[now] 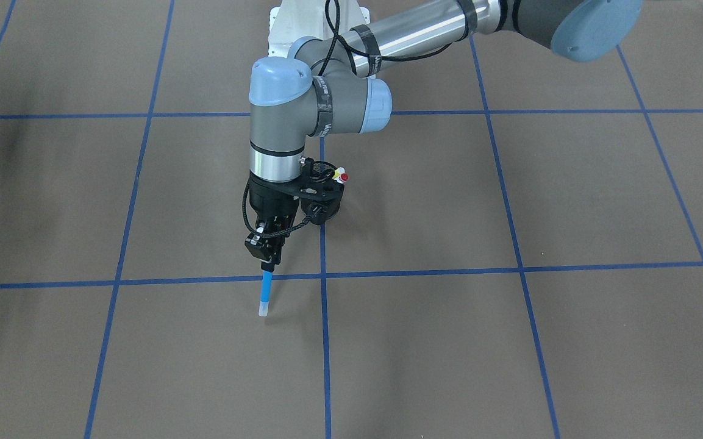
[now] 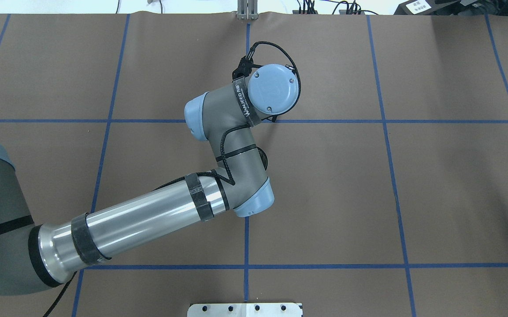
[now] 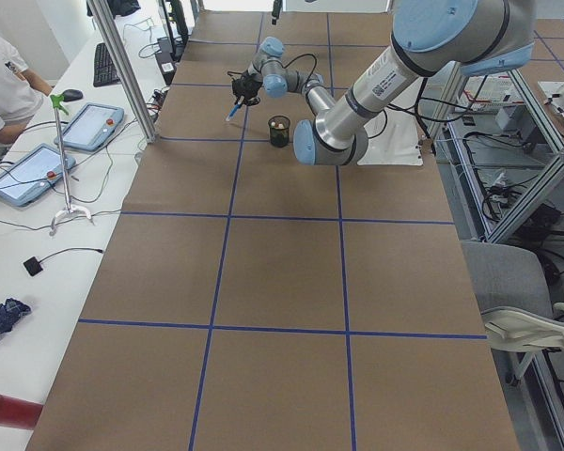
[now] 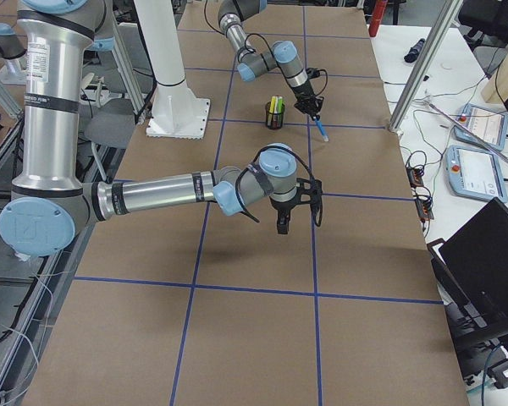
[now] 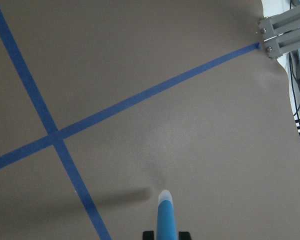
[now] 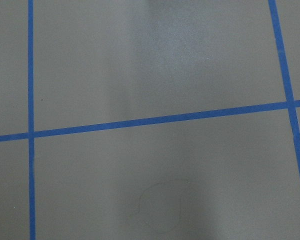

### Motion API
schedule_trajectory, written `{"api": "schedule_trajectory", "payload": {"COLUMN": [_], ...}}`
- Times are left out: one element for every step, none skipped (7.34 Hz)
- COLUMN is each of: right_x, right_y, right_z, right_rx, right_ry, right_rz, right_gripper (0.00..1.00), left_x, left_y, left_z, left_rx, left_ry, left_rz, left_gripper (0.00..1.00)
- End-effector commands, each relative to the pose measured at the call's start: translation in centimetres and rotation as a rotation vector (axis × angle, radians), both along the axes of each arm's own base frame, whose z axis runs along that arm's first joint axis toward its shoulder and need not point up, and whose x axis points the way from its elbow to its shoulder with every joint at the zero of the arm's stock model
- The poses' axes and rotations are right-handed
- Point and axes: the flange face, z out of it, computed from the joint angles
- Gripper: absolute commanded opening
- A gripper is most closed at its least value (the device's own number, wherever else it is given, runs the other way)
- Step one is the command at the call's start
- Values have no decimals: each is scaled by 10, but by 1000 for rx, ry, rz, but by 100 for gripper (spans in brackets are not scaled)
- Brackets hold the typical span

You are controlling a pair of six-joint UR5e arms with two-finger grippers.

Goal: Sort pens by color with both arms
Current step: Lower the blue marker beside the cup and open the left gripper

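One slim blue pale-ended marker pen (image 1: 265, 296) hangs clamped in the left hand (image 1: 269, 265), probably needing lowering and release near the far edge of the worktop (image 1: 510, 366); the right hand (image 4: 284, 222) is open and empty.

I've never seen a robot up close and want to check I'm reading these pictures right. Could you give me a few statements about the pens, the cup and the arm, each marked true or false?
1. The left arm has its jaws shut on a blue pen. True.
2. The blue pen lies flat on the table. False: it hangs from the jaws, pale end down.
3. The black mesh cup is empty. False: a green pen and a yellow pen stand in it.
4. The right wrist view shows only the table and blue tape lines. True.
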Motion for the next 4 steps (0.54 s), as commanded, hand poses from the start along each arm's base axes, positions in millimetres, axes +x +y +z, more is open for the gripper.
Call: {"api": "schedule_trajectory", "payload": {"right_x": [0, 0, 0, 0], "right_y": [-1, -1, -1, -1], "right_z": [-1, -1, -1, -1], "right_rx": [1, 2, 1, 1], "right_ry": [0, 0, 0, 0], "right_rz": [0, -1, 0, 0], "right_gripper": [99, 99, 99, 99], "left_x": [7, 5, 3, -10], "left_y": [8, 9, 9, 12], "left_z": [0, -5, -11, -30], "left_rx": [42, 55, 67, 90], "left_ry": [-24, -24, -22, 12], "left_rz": [-4, -4, -13, -19], "left_gripper": [20, 26, 31, 78]}}
